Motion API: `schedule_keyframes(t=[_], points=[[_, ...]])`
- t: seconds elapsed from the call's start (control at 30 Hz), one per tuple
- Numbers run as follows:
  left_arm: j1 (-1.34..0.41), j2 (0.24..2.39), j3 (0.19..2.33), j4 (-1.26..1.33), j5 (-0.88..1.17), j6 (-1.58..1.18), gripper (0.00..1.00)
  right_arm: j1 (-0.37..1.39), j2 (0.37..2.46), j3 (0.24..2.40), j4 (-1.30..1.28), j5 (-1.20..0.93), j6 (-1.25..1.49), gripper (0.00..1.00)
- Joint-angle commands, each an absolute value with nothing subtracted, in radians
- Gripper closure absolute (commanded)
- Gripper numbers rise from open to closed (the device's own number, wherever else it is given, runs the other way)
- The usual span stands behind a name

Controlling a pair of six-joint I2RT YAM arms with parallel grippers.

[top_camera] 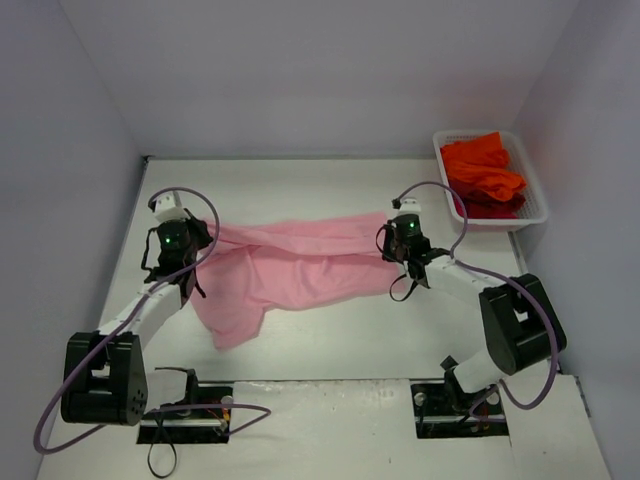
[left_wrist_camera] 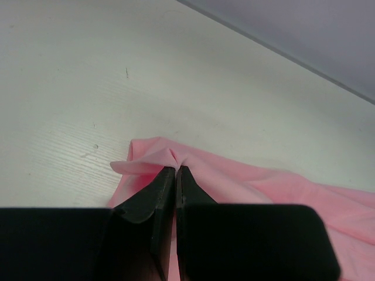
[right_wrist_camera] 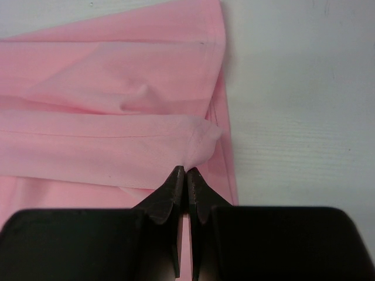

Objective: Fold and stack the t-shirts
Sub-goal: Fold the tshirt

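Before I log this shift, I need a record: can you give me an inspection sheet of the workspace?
Surface: white table, a few faint marks.
Job's things: pink shirt stretched between the arms, lower left part bunched; orange shirts piled in basket, back right.
Clutter: nothing seen.
Grippers: left fingers shut on pink shirt's left end; right fingers shut on its right end.
Cables: purple cables loop from both arms.
Surroundings: plain walls on three sides.

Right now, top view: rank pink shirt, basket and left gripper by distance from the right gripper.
1. pink shirt: pinched in the right gripper, spreading to its left.
2. basket: back right corner of the table.
3. left gripper: far left, pinching the shirt's other end.
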State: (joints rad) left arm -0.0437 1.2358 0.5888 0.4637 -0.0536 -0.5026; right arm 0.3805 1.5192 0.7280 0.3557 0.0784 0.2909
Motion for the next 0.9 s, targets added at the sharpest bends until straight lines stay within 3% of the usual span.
schedule_keyframes(t=[0.0,0.8,0.87], points=[[-0.038,1.189,0.601,0.471,-0.072,-0.526,1.00,0.390,1.457,0.721,0.419,0.110,0.308,1.00],[-0.037,1.098,0.629,0.245,-0.126,-0.575,1.00,0.411,1.422,0.669,0.388,0.130,0.367,1.00],[-0.038,1.094,0.626,0.241,-0.127,-0.577,1.00,0.411,1.427,0.672,0.380,0.137,0.379,0.83]])
